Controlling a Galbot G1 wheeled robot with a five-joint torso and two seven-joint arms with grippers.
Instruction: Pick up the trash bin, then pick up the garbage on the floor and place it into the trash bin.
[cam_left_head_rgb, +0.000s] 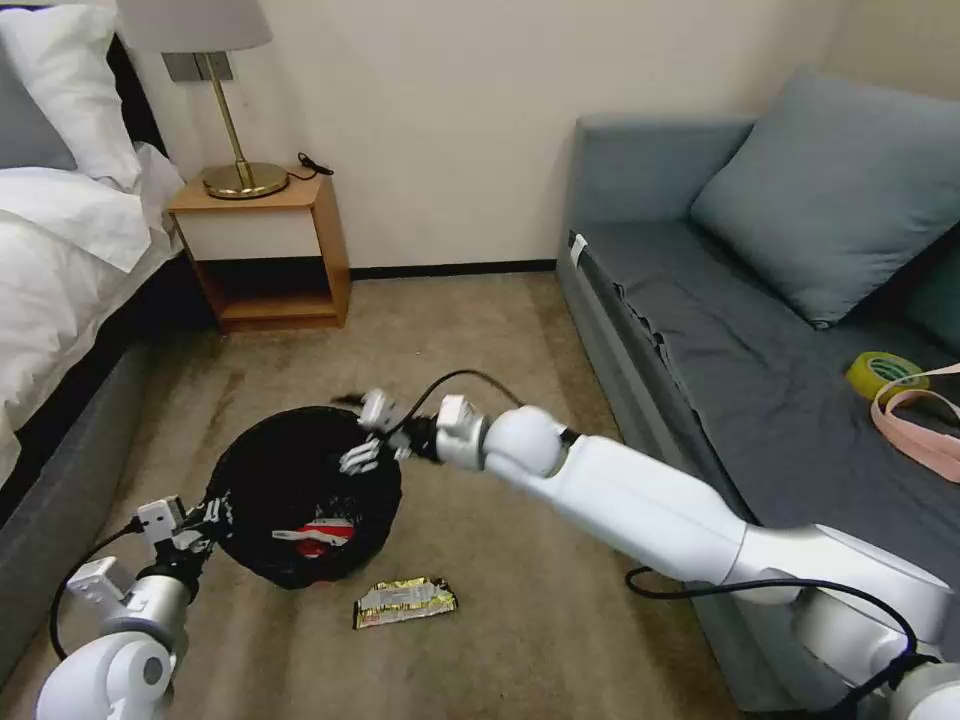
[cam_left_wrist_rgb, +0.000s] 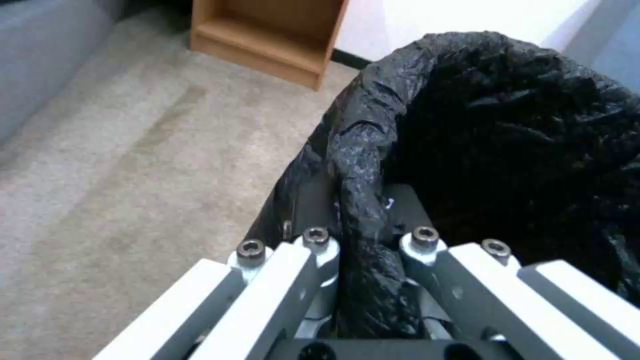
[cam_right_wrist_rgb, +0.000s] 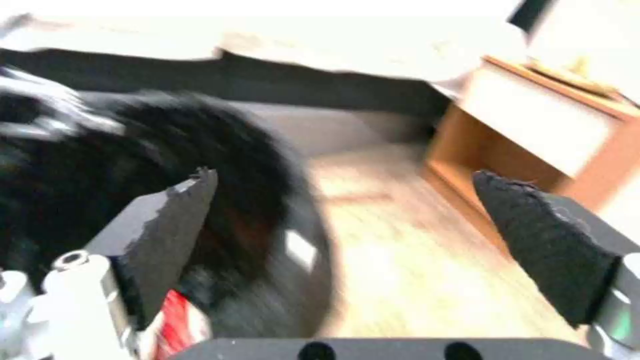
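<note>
The trash bin (cam_left_head_rgb: 290, 490), round and lined with a crinkly black bag, is held tilted above the carpet. My left gripper (cam_left_head_rgb: 205, 520) is shut on its near-left rim; the left wrist view shows the bag-covered rim (cam_left_wrist_rgb: 360, 200) pinched between the fingers. A red-and-white snack wrapper (cam_left_head_rgb: 318, 535) lies inside the bin. My right gripper (cam_left_head_rgb: 365, 435) hangs open over the bin's far right rim, its black pads (cam_right_wrist_rgb: 527, 235) wide apart with nothing between them. A yellow-silver snack wrapper (cam_left_head_rgb: 404, 602) lies on the carpet just in front of the bin.
A bed (cam_left_head_rgb: 60, 250) runs along the left and a grey sofa (cam_left_head_rgb: 760, 330) along the right. A wooden nightstand (cam_left_head_rgb: 265, 250) with a lamp stands at the back wall. A roll of yellow tape (cam_left_head_rgb: 884, 374) and a pink strap lie on the sofa.
</note>
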